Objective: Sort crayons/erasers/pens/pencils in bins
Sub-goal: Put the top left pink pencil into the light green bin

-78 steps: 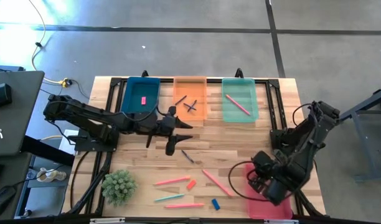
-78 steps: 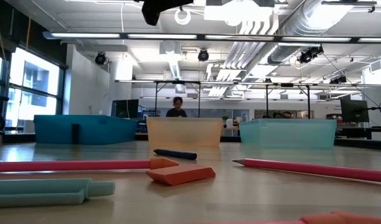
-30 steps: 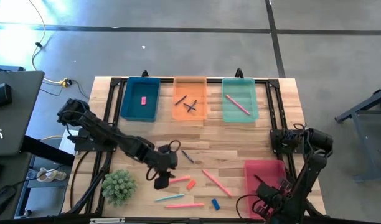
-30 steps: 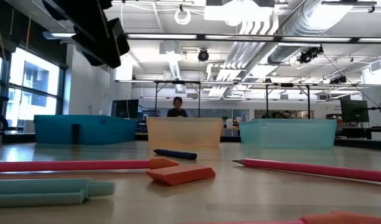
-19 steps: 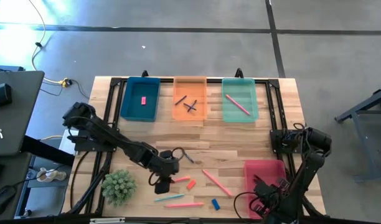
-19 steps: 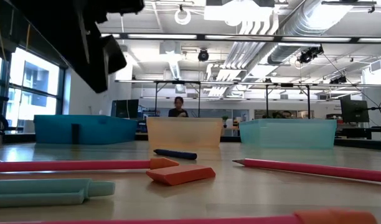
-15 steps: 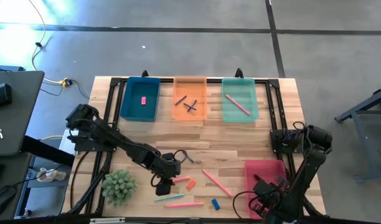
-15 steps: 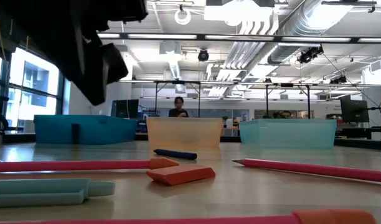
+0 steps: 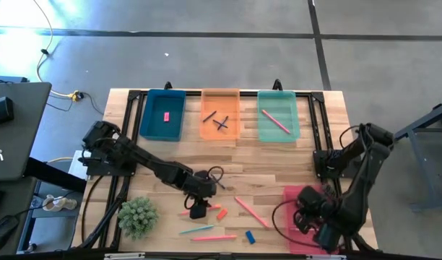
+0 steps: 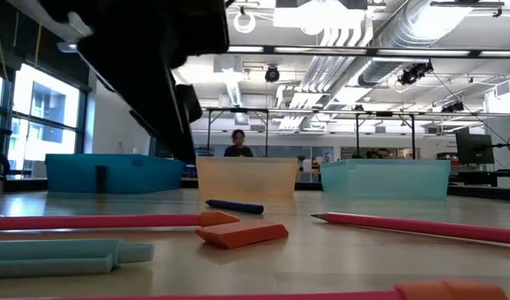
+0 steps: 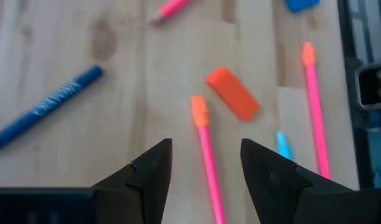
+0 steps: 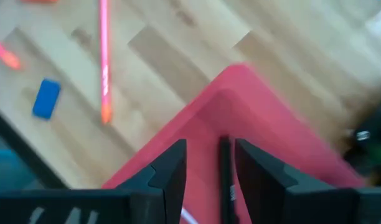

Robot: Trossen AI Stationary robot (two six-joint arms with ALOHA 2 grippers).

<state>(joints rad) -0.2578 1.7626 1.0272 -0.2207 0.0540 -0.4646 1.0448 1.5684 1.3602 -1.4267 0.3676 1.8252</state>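
The long salmon-pink pencil with the orange tip (image 11: 205, 163) lies flat on the wooden table (image 9: 279, 162) near its front edge, left of centre, and it is what your left hand (image 11: 205, 163) is lined up on: in the left wrist view the stick runs lengthwise straight out between the two dark fingers (image 11: 147, 171), so its long axis is along the hand's line of sight and the jaws would close across its width. That hand stands spread open and holds nothing, hovering over the pencil; in the high view it (image 9: 198, 211) sits over the pencil's middle, with the small orange-red block eraser (image 9: 222, 214) just beside it on the right and the dark blue crayon stub (image 9: 219, 182) a little farther back. You should judge the eraser close enough to be nudged if the fingers come down off line. The light green-teal plastic bin (image 9: 279, 115), which already holds one pink pencil (image 9: 276, 121), is at the far edge, right of centre, so the carry goes away from you and to the right. Your right hand (image 12: 208, 171) is well apart, over the red-pink plastic bin (image 9: 305, 220) at the near right; its fingers are parted, with a thin dark stick (image 12: 225, 168) between them that you cannot tell is gripped. The left arm is clearly nearer.
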